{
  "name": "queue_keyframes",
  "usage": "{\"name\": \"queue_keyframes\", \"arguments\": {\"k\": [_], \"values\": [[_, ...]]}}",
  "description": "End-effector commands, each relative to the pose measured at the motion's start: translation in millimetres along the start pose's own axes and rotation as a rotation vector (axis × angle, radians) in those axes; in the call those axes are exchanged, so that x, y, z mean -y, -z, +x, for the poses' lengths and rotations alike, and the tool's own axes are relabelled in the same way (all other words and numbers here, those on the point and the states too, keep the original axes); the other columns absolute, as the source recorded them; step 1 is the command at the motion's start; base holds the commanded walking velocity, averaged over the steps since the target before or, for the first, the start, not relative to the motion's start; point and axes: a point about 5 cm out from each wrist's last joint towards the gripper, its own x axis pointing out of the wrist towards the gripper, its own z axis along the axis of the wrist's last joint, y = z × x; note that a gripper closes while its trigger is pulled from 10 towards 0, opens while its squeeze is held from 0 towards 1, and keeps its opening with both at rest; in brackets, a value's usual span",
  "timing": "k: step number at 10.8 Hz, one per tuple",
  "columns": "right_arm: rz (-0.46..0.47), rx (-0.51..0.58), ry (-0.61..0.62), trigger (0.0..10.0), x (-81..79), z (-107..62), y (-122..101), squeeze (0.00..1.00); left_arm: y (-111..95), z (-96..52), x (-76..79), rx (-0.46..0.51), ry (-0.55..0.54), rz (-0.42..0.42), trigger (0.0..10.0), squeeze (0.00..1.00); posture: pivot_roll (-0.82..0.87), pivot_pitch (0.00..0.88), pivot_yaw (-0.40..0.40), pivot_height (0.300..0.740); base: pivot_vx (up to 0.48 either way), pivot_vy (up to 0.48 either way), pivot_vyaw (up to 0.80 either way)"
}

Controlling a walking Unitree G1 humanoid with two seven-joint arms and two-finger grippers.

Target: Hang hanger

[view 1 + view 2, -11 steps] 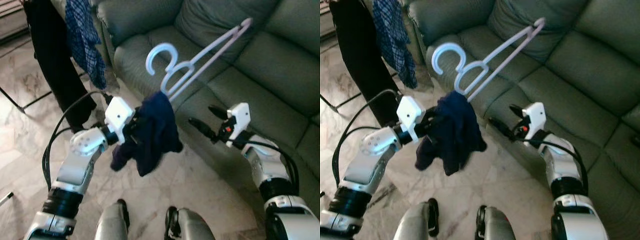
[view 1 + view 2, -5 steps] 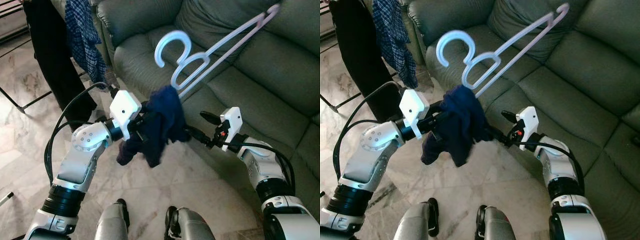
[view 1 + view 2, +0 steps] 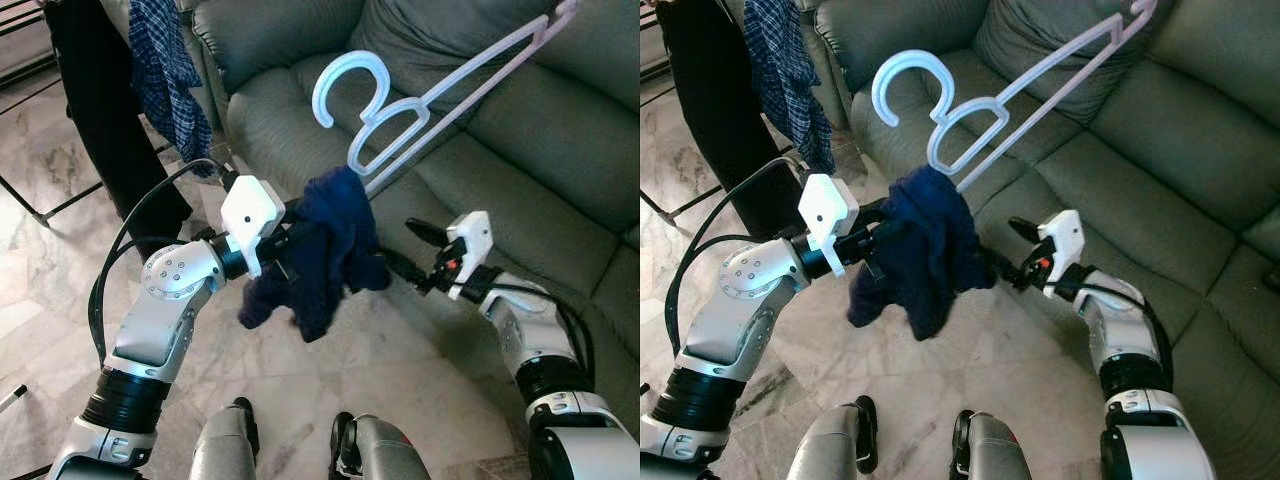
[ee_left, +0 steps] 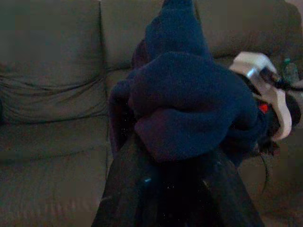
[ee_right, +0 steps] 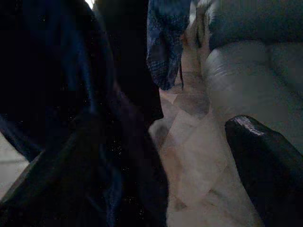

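Looks like I'm driving around somebody's living room: big grey-green leather sofa, polished marble floor, and a plaid shirt plus dark garment hanging at the side.

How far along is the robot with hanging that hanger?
Done so far: the left gripper holds the white plastic hanger aloft, with dark blue cloth bunched at its lower end. In hand: the right gripper reaches into that cloth, jaws open. Left: the hook hangs on nothing yet.
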Motion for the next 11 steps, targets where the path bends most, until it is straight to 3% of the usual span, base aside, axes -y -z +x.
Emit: {"name": "queue_keyframes", "arguments": {"k": [1,5,11], "values": [[0.008,0.033,0.002,10.0,2.6,-3.2,-5,0.00,-12,2.8,0.9,0.044,0.017,0.027,0.0,0.00,0.04,0.191,-0.074,0.740,0.000,0.000,0.00],[0.008,-0.027,-0.011,10.0,-1.8,0.6,6,0.00,-20,4.4,3.1,0.063,0.034,0.038,0.0,0.00,0.05,0.189,-0.074,0.740,0.000,0.000,0.00],[-0.017,-0.031,0.023,10.0,1.7,0.5,6,0.00,-38,6.3,11.6,0.114,0.101,0.020,0.0,0.00,0.05,0.194,-0.073,0.740,0.000,0.000,0.00]]}}
